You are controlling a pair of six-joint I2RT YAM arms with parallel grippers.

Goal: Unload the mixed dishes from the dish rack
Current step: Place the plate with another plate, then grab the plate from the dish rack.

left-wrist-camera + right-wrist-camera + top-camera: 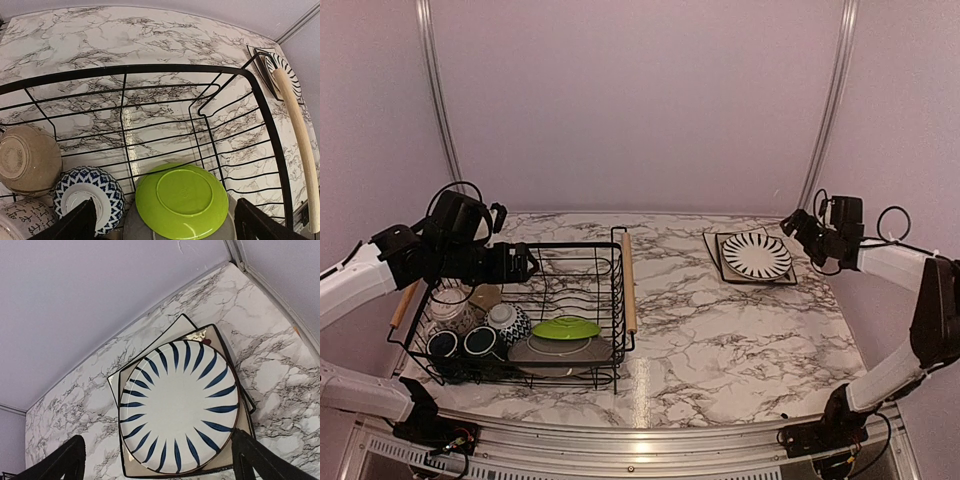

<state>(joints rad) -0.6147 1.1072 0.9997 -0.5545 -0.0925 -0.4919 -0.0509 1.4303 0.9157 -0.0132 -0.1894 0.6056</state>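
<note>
The black wire dish rack [580, 246] stands at the table's left. Inside it a lime-green plate [566, 327] lies upside down on a grey plate [582, 350], with several mugs [507, 320] to their left. My left gripper [525, 263] hangs open over the rack, and in its wrist view the lime-green plate [182, 200] lies below and between the fingers. At the far right a white plate with blue stripes [756, 254] rests on square plates [718, 262]. My right gripper [798, 228] is open just above that stack, holding nothing; the striped plate [179, 407] shows between its fingers.
In the left wrist view the rack [150, 69] also holds a tan mug [27, 160], a blue-and-white patterned mug [87, 195] and a script-patterned mug [22, 220]. A wooden handle [629, 282] runs along the rack's right side. Marble tabletop [720, 340] lies between rack and stack.
</note>
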